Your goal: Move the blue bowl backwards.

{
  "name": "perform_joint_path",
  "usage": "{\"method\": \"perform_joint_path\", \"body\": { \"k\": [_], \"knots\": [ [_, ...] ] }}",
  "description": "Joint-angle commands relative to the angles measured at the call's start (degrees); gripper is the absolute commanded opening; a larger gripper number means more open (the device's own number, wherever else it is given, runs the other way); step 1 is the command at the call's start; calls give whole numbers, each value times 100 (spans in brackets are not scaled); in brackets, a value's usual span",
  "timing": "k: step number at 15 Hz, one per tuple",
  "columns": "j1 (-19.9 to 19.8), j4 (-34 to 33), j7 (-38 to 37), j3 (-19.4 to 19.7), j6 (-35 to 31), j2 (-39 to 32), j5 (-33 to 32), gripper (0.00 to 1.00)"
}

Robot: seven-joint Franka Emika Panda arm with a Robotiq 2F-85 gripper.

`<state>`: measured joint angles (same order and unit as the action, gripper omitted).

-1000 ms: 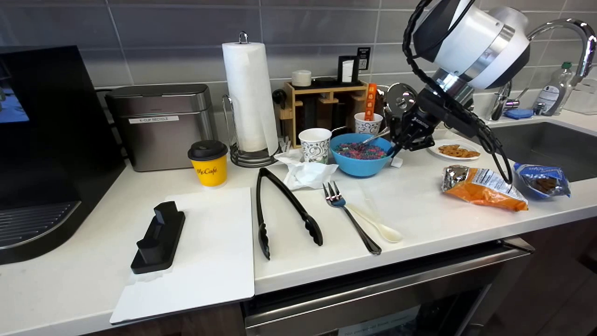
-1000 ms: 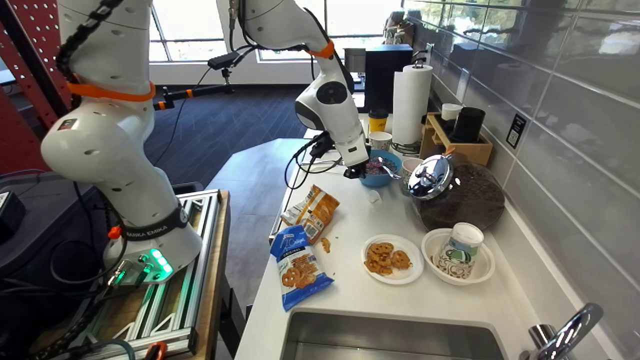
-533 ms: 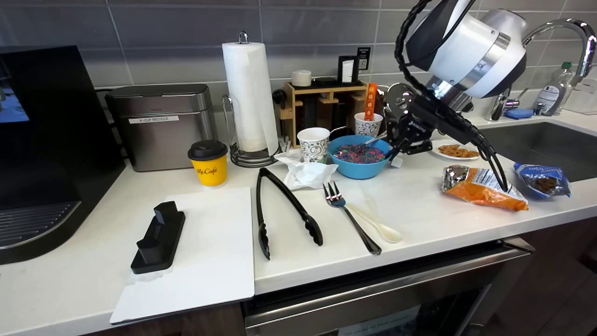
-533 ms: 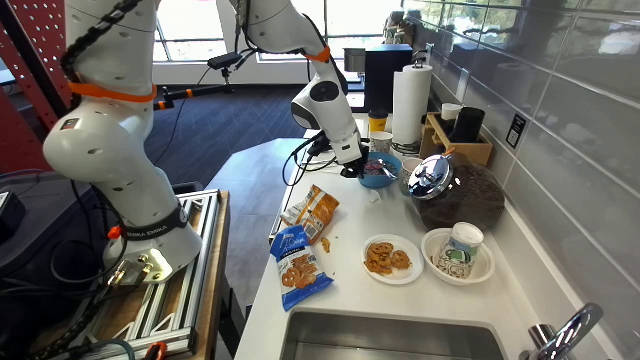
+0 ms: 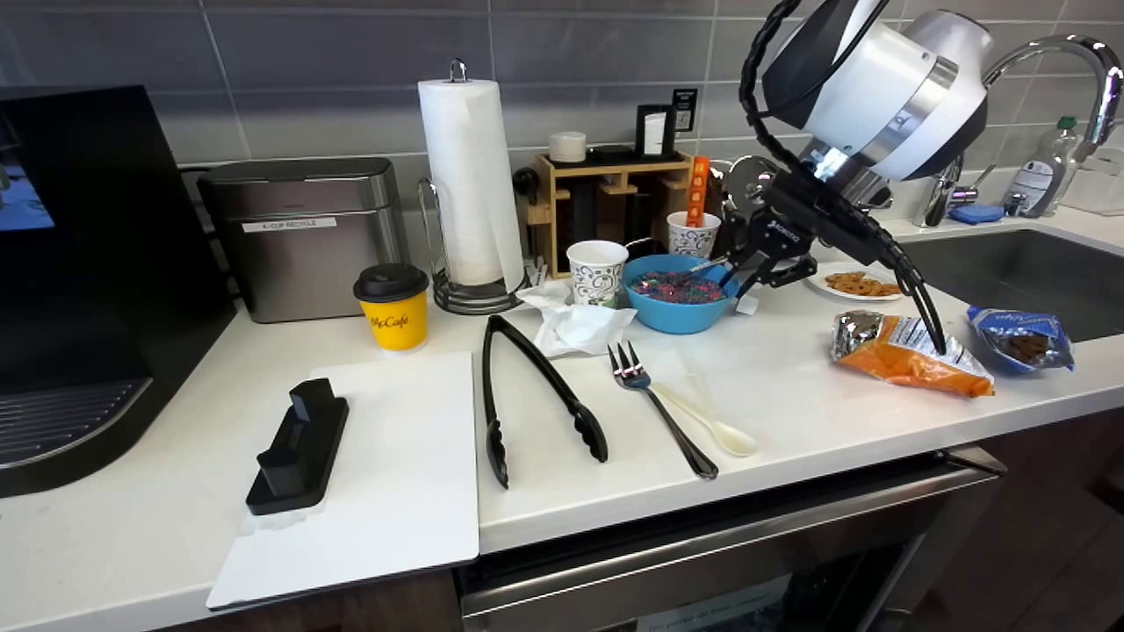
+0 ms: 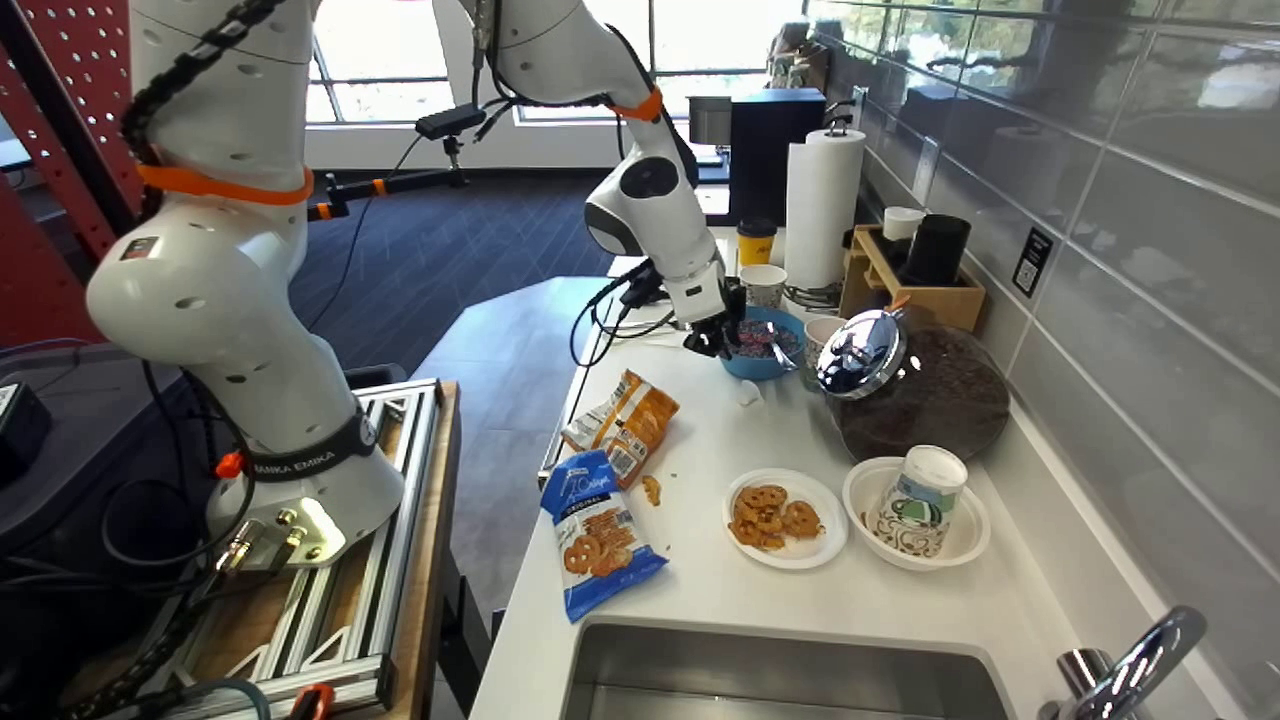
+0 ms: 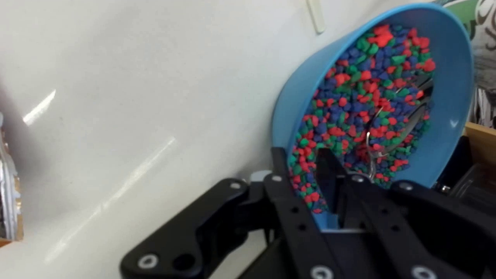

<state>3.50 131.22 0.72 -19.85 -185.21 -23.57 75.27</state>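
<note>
The gripper (image 7: 302,157) at the rim of the blue bowl (image 5: 674,318), which stands upright on the counter (image 5: 790,395), just beside a white paper cup (image 5: 597,274) and in front of a second cup (image 5: 694,237) nearer the tiled wall (image 5: 588,53). The jaws are apart and straddle the rim: one fingertip (image 7: 279,164) outside, the other inside, over red, green and blue pebbles (image 7: 368,89). From where I stand, I cannot tell whether the outer one touches the bowl. Step in hand, by my reading: letting go of the bowl's side, after gripping and moving it. Principal hazards: pebbles caught inside the pinch would leave a loose hold and a slip; a grasp at one edge only, with the load hanging beyond it, could tip the bowl and spill its contents if lifted rather than slid. The metal utensil (image 6: 783,356), its handle running near the inner fingertip, might be knocked or trapped. A push straight towards the tiles risks striking the rear cup; sideways drift, the paper cup or the crumpled napkin (image 5: 583,328) near it.
</note>
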Motion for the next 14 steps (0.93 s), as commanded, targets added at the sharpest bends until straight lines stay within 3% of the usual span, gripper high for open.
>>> {"method": "perform_joint_path", "body": {
  "k": [1, 6, 10, 14],
  "knots": [
    [-13, 324, 205, -37, 513, 408, -252, 60],
    [284, 1330, 294, 81, 1183, 1200, -1224, 98],
    [858, 2058, -142, 391, 1091, 1680, -2625, 100],
    [1710, 2690, -892, 1095, 1103, 2431, -4566, 99]
  ]
}}
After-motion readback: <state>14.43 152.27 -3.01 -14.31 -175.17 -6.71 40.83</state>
